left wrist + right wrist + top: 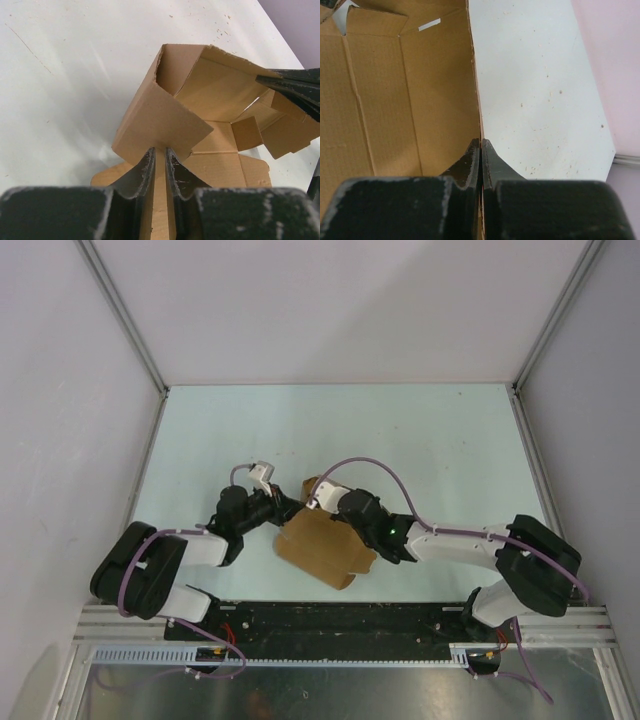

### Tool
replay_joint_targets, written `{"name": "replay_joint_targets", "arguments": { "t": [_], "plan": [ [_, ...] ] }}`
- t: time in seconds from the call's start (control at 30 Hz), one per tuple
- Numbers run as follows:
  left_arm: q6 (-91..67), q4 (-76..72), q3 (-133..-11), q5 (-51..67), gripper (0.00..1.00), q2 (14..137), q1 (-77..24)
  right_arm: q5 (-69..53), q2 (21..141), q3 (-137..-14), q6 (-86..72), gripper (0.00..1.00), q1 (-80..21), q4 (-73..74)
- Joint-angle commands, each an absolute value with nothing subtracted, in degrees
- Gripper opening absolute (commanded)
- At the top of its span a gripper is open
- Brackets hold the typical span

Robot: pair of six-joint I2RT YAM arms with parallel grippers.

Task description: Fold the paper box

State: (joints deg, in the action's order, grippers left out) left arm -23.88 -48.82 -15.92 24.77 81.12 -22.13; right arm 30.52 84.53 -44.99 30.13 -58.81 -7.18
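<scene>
**Item:** paper box (325,545), brown and half-formed. It lay close to the near edge of the tabletop (420,440), about midway along it.

**Position to jaws:** I found it between both arms, its flat flaps spreading from the fingers toward that near edge.

**Left gripper** (159,152): jaws nearly shut and empty, in front of a raised side panel at the box's left.

**Right gripper** (480,145): jaws pinched on the thin edge of an upright wall opposite.

**Judgement:** neither arm was nearer. I judged the coming fold to depend on bringing that side panel and the held wall together.

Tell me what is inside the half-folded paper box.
Inside the paper box only its own brown flaps and bare walls show. The corner behind the raised front panel is hidden.
</scene>
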Motion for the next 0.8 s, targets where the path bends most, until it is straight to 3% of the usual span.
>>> {"name": "replay_joint_targets", "arguments": {
  "t": [0.0,0.77],
  "plan": [
    [-22.8,-51.5,-17.9,26.9,0.17,81.7,-22.5,34.1,86.9,-45.0,30.1,0.0,-60.4,-8.0],
    [-22.5,-51.9,-18.7,28.1,0.15,82.4,-23.3,47.9,95.4,-44.9,36.6,0.0,-66.1,-20.5]
  ]
}}
